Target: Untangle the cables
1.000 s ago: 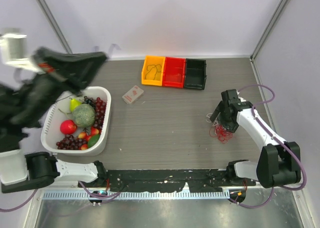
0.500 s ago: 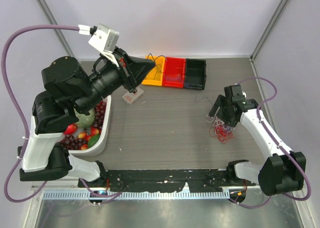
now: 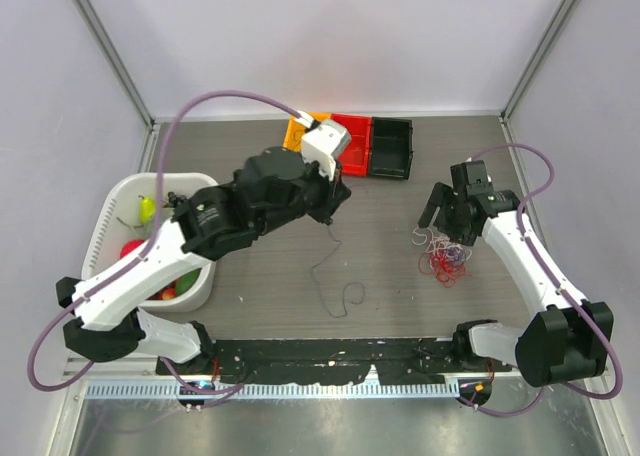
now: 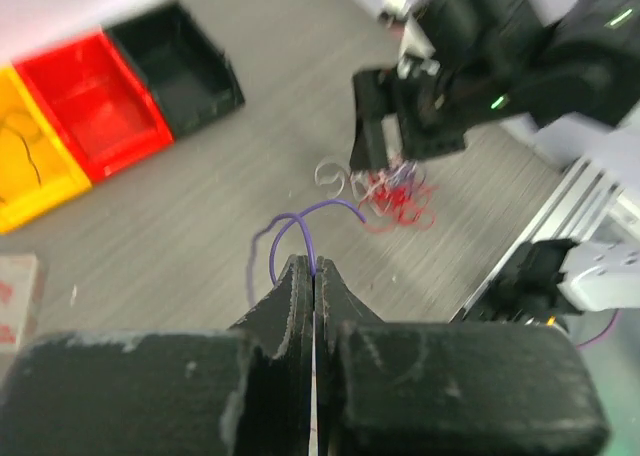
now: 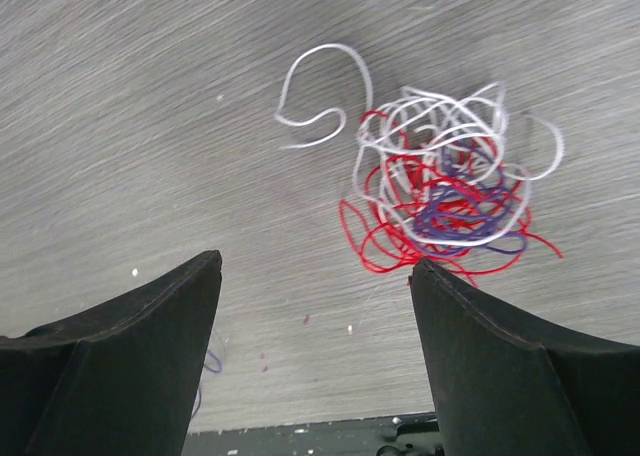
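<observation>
Far left there's the basket (image 3: 130,184) of fruit, not my concern. My left hand (image 4: 312,268) is pinched tight on one purple wire (image 4: 298,216), which reads almost black from above. The rest of it dangles down to the counter (image 3: 380,246) near the middle and ends in a little curl.

This stuff weighs nothing and is totally floppy. It'll snag and drag a whole clump rather than slide free, so slow pulls only.

Over on the right, my right hand (image 5: 315,264) is spread wide with nothing in it, hovering just above the tangle (image 5: 440,191) of white, red and purple on the counter. Best grab looks like the white loop (image 5: 322,88) poking out at the edge, not the middle.

Can't trace which strand crosses which inside the knot. I think my dangling wire is clear of it, but it's too thin to be sure.
</observation>
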Controlling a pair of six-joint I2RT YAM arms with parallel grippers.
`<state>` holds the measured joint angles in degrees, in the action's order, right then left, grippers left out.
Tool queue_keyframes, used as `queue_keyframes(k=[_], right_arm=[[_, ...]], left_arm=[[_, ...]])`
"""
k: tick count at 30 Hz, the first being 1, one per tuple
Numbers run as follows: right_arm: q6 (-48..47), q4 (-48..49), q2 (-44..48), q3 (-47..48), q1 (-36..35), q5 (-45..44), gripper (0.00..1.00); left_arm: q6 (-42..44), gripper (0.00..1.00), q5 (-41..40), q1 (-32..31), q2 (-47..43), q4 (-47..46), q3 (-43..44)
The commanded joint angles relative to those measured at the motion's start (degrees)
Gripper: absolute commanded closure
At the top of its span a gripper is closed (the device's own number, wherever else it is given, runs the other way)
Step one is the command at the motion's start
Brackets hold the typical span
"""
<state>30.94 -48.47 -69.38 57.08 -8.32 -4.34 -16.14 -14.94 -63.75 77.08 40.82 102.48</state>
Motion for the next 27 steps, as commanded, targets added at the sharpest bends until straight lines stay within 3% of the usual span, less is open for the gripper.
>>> queue_keyframes(k=[1, 12, 21, 27], right_arm=[[-2.55, 1.88, 1.70, 1.81, -0.30, 8.46, 0.19], [-4.48, 0.48, 4.08, 2.51, -2.31, 12.16, 0.19], [-2.55, 2.85, 1.54, 4.35, -6.53, 13.30, 0.19], [1.13, 6.18, -1.45, 3.13, -16.89, 11.64, 0.19]], left_arm=[[-5.82, 1.00, 4.64, 3.01, -3.42, -4.34, -8.59], [-15.76, 1.00, 16.50, 9.95, -0.71, -9.97, -29.25], [-16.82, 1.00, 28.46, 12.42, 8.34, -8.73, -33.74], [-17.00, 0.97, 35.24, 12.42, 12.57, -8.39, -35.06]])
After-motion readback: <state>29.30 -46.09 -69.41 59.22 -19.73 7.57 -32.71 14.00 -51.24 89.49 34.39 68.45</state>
